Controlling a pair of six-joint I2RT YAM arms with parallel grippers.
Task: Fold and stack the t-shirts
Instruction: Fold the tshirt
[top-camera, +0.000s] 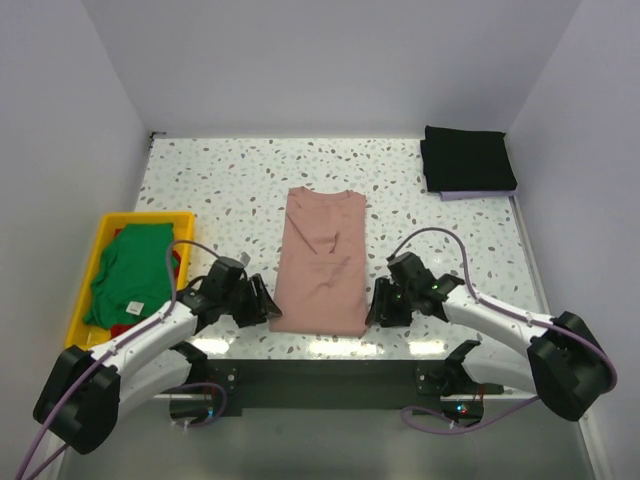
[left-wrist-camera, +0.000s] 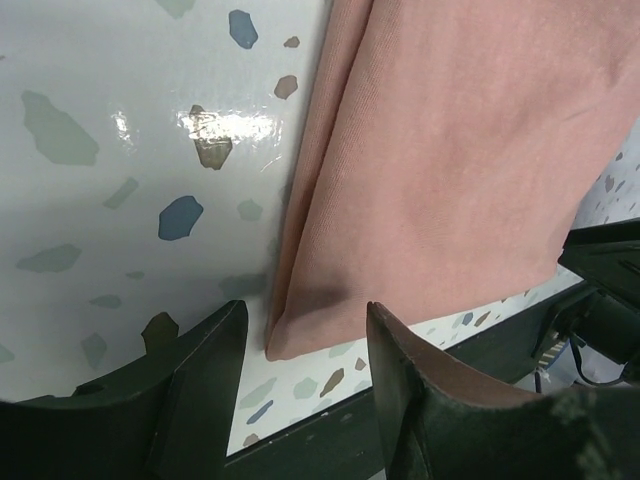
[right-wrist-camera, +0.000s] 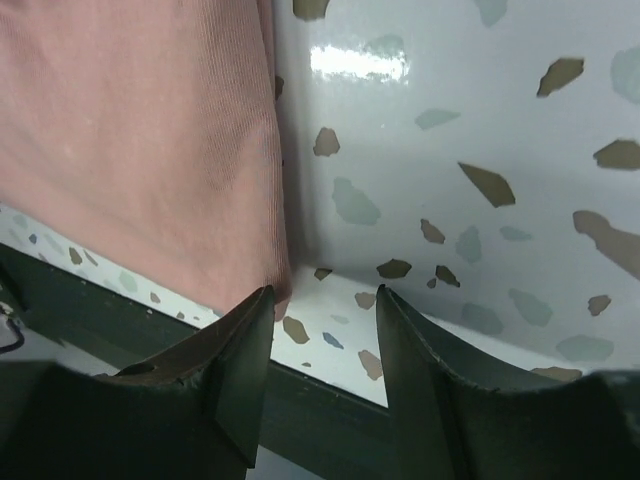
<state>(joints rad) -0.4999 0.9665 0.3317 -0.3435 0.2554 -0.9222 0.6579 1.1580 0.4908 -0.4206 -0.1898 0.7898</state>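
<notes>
A pink t-shirt (top-camera: 322, 262), folded into a long narrow strip, lies in the middle of the speckled table with its collar end away from the arms. My left gripper (top-camera: 268, 310) sits open at the strip's near left corner (left-wrist-camera: 290, 335), which lies between its fingers without being pinched. My right gripper (top-camera: 372, 308) is open at the near right corner (right-wrist-camera: 270, 280), its left finger (right-wrist-camera: 235, 350) just over the hem. A green t-shirt (top-camera: 130, 272) lies crumpled in a yellow bin (top-camera: 92, 270). Folded dark shirts (top-camera: 467, 158) are stacked at the far right.
The table's near edge (top-camera: 320, 352) runs directly below both grippers. Walls close the table on the left, back and right. Red fabric (top-camera: 176, 262) shows under the green shirt in the bin.
</notes>
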